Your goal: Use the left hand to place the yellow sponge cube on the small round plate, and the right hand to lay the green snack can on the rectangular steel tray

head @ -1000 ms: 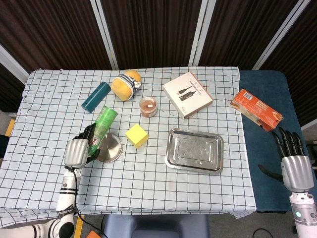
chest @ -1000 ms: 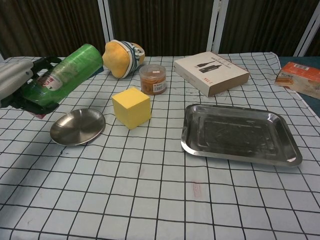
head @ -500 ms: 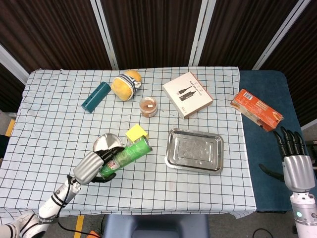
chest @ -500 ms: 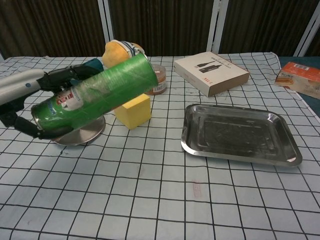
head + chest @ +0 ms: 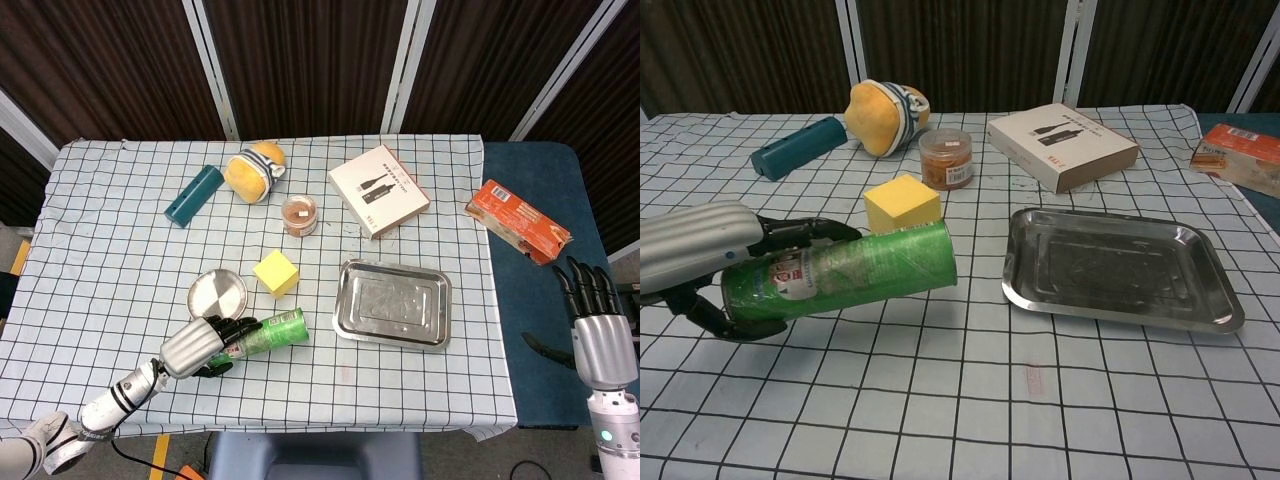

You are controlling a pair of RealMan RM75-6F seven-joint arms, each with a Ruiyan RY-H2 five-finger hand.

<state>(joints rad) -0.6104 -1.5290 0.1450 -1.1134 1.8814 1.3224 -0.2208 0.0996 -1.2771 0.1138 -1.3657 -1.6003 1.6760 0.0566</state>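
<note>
The robot's left hand (image 5: 197,348), silver-backed with black fingers, sits near the front left of the checked tablecloth (image 5: 90,260) and grips the green cylindrical snack can (image 5: 845,271) around its base end; the can lies nearly level, its far end pointing to about 3 o'clock toward the rectangular steel tray (image 5: 392,302), with bare cloth between the two. Whether the can rests on the cloth or is held just above it cannot be told. At 12 o'clock from the hand lies the small round steel plate (image 5: 217,295), holding nothing in the head view and hidden behind hand and can in the chest view. Just beside the plate, at its 2 o'clock, stands the yellow sponge cube (image 5: 276,273) on the cloth, apart from both plate and can. Further back, a teal cylindrical case (image 5: 194,194) lies tilted near the far left, with a yellow-orange plush toy with a striped band (image 5: 253,171) at its 2 o'clock. A small clear jar with brown contents (image 5: 299,214) stands at 12 o'clock from the cube, and a white flat carton with red edging (image 5: 379,190) lies at 12 o'clock from the tray. The tray sits near the cloth's right edge, open cloth in front of it. Past that edge, an orange packet (image 5: 517,221) lies on the blue surface (image 5: 530,290), and the right hand (image 5: 592,322) hangs at the lower right with fingers spread wide, holding nothing.
</note>
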